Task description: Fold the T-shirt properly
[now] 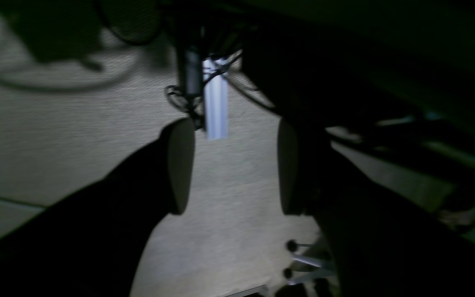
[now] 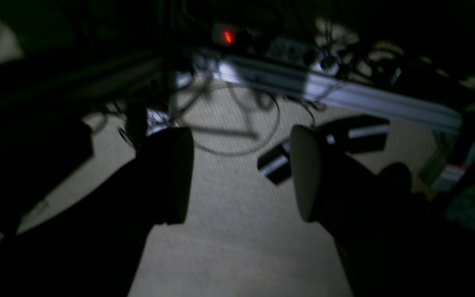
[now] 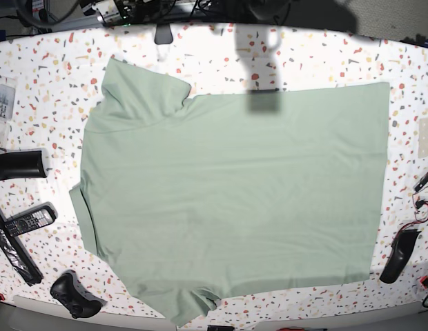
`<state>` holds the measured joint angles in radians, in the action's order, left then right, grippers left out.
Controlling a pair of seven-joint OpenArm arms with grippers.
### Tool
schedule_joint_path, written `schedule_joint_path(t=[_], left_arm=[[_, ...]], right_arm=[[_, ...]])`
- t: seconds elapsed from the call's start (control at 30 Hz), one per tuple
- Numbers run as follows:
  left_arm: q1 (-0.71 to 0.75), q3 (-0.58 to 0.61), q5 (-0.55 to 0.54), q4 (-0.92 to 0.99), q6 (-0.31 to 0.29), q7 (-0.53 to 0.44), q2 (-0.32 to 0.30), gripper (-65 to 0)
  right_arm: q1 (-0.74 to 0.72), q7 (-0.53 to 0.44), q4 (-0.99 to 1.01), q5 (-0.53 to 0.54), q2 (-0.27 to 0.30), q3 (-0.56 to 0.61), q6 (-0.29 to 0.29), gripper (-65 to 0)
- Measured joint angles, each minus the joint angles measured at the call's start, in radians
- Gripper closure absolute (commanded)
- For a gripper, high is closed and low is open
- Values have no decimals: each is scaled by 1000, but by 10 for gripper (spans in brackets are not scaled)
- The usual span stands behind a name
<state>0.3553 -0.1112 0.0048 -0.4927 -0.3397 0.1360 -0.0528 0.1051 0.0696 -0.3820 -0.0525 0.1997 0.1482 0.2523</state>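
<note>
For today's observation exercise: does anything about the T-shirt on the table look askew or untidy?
Mostly tidy. The T-shirt lies spread flat on the speckled table, unfolded. One oddity: the sleeve at the near edge is bunched and partly tucked, reaching the table's edge, while the far sleeve lies flat.

Each pincer is a pair of thick, dark, almost black fingers that widen toward the camera and end in flat, rounded oval pads of a paler grey-beige. The left pincer [image 1: 235,167] shows one such pad [image 1: 179,165] on each finger's inner face. The right pincer [image 2: 241,175] looks the same, its pads [image 2: 305,173] smooth and unmarked.
</note>
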Motion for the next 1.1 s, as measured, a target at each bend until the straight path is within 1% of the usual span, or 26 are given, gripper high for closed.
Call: schedule_joint_path(t=[0.2,0.33,0.37,0.47,0.57,0.63,0.67,0.8,0.9,1.0,1.1], left_arm=[[1,0,0,0,0,2,0,-297],[2,0,0,0,0,2,0,-296],[1,0,0,0,0,2,-1,-296],[1,0,0,0,-1,-1,-9,-296],[2,1,0,0,-1,-1,-29,-296],[1,1,0,0,-1,-2,-56,-296],[1,1,0,0,-1,-1,-68,-296],[2,1,-3,0,3,-1,-103,-296],[2,1,-4,0,2,-39,-108,-291],[2,1,-3,0,-1,-43,-105,-291],[24,1,-3,-29,-1,-47,-106,-292]], right_arm=[[0,-116,63,0,0,0,0,-356],[3,-117,88,0,0,0,1,-356],[5,-116,88,0,0,0,7,-356],[23,-127,87,0,3,0,57,-356],[65,-207,87,0,1,0,63,-356],[104,-305,87,0,6,0,64,-356],[124,-348,86,0,13,0,70,-356],[203,-444,80,0,66,0,138,-356],[259,-501,60,0,118,0,176,-356],[301,-516,32,0,158,0,195,-356],[340,-520,0,1,172,0,198,-356]])
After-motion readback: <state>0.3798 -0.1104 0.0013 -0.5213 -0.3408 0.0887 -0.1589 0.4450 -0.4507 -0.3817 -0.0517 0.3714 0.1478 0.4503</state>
